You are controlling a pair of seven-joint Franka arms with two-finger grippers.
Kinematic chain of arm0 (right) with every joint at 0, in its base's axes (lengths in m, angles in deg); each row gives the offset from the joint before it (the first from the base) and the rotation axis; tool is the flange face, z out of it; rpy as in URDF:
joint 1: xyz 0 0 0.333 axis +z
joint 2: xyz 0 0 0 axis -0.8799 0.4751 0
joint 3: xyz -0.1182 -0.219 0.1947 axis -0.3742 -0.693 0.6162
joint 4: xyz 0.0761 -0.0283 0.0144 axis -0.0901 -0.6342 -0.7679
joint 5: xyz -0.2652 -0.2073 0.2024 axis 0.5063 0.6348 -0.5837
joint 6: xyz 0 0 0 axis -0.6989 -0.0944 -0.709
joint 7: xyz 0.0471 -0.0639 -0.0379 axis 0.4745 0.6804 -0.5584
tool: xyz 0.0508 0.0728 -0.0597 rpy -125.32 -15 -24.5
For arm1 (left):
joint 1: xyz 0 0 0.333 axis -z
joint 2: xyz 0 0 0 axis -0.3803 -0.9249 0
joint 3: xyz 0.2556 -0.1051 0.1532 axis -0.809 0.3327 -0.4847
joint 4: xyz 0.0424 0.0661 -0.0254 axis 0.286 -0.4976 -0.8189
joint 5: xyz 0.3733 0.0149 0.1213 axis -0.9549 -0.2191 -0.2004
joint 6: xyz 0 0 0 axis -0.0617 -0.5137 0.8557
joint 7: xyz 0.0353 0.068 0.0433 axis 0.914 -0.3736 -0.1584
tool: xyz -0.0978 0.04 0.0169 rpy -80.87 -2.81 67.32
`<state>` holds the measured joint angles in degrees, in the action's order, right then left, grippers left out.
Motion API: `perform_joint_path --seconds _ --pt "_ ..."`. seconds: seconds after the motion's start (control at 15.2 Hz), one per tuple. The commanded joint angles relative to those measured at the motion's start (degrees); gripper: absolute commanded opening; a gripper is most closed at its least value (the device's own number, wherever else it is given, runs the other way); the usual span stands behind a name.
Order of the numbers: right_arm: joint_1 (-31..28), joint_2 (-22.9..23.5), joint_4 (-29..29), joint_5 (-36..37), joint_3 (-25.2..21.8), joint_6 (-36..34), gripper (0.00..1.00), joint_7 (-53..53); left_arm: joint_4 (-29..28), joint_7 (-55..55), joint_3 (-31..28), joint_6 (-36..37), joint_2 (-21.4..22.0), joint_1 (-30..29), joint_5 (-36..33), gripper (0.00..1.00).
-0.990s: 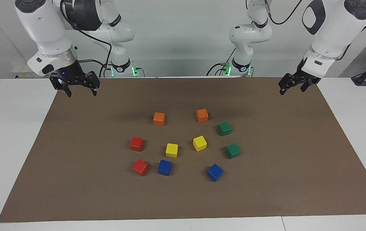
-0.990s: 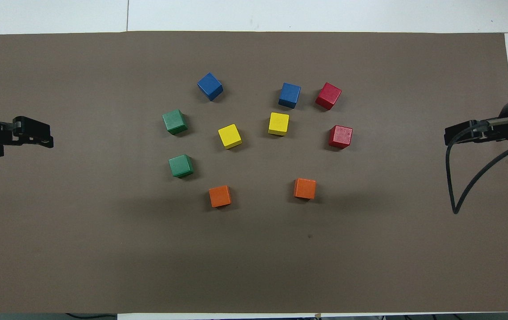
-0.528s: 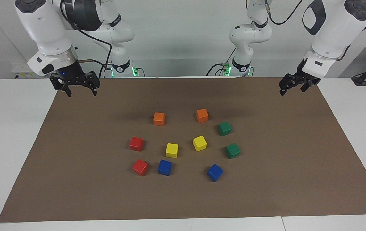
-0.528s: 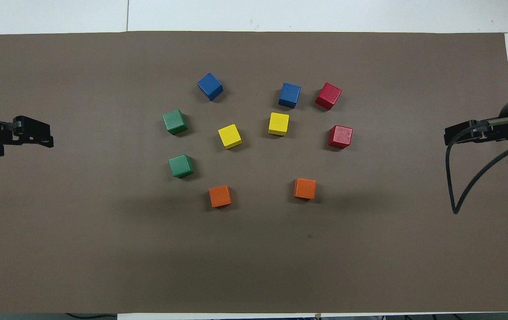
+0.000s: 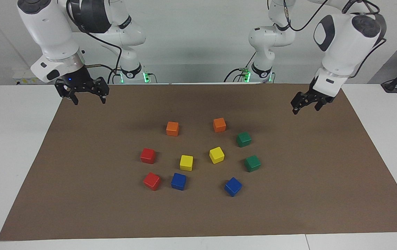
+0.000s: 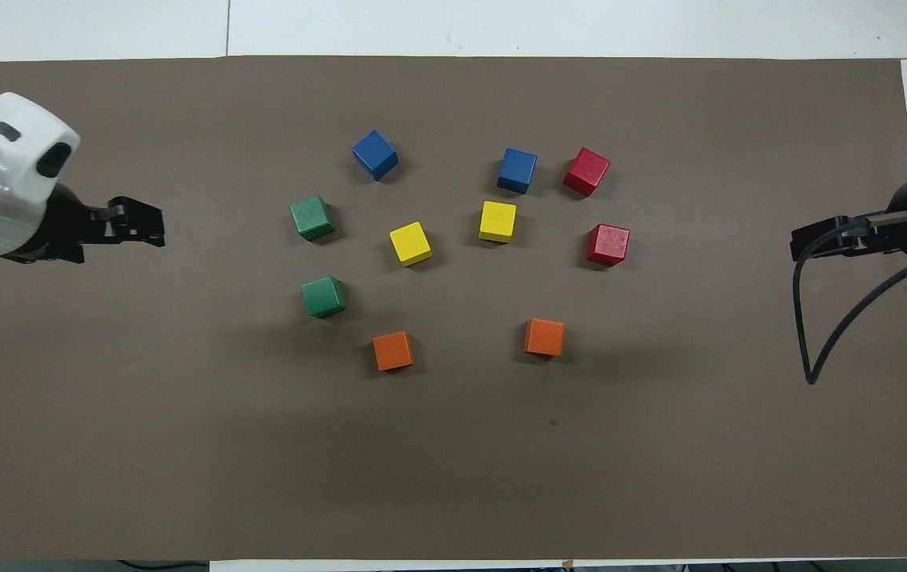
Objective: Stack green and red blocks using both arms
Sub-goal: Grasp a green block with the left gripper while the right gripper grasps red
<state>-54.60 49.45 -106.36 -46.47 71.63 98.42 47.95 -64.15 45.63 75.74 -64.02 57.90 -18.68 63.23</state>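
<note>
Ten cubes sat loose on the brown mat (image 5: 80, 194) covering the counter (image 5: 7, 139), none stacked, none touching. Green block one (image 5: 243, 139) lay toward the left arm's end, just farther from the robots than an orange cube (image 5: 219, 124). Green block two (image 5: 252, 163) lay farther from the robots than the first, near it. Red block one (image 5: 147, 155) sat toward the right arm's end; red block two (image 5: 152, 181) lay farther from the robots, just beside a blue cube (image 5: 178, 181). Two yellow cubes, (image 5: 186, 162) and (image 5: 216, 155), sat in the middle between the red and green pairs. Second blue cube (image 5: 233, 186) sat farther out than green block two. Second orange cube (image 5: 172, 128) lay nearer the robots than red block one.

Left end effector (image 5: 304, 105) hung in the air over bare mat at the left arm's end, well apart from the green blocks, fingers spread, holding nothing. Right end effector (image 5: 86, 99) hung over the mat near the edge at the right arm's end, fingers spread wide, empty, well apart from the red blocks.
</note>
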Motion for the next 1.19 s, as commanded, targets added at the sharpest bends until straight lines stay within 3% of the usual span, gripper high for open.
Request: perform_joint_path --seconds 0.0,0.13,0.4,0.73,1.12 --pt "1.7 -1.7 -2.4 -0.7 0.5 0.1 1.00 2.2 -2.4 8.6 -0.7 -5.9 -3.4 5.3 0.5 1.00" --pt "5.0 -1.4 -4.9 -1.9 0.6 6.4 1.00 15.2 -8.3 11.1 -0.6 -12.9 -2.6 7.2 0.5 1.00" --pt "10.2 2.8 -9.3 -2.4 0.6 15.9 1.00 30.8 -10.2 19.2 -0.7 -19.8 -7.7 11.8 0.3 1.00" --pt "12.0 11.3 -9.4 -2.5 0.6 25.0 1.00 40.9 -17.2 20.1 -0.6 -25.5 -7.3 13.4 0.3 1.00" --pt "12.6 17.7 -9.2 -2.5 0.6 32.0 1.00 44.1 -17.8 26.2 -0.7 -28.4 -9.9 15.9 0.3 1.00"
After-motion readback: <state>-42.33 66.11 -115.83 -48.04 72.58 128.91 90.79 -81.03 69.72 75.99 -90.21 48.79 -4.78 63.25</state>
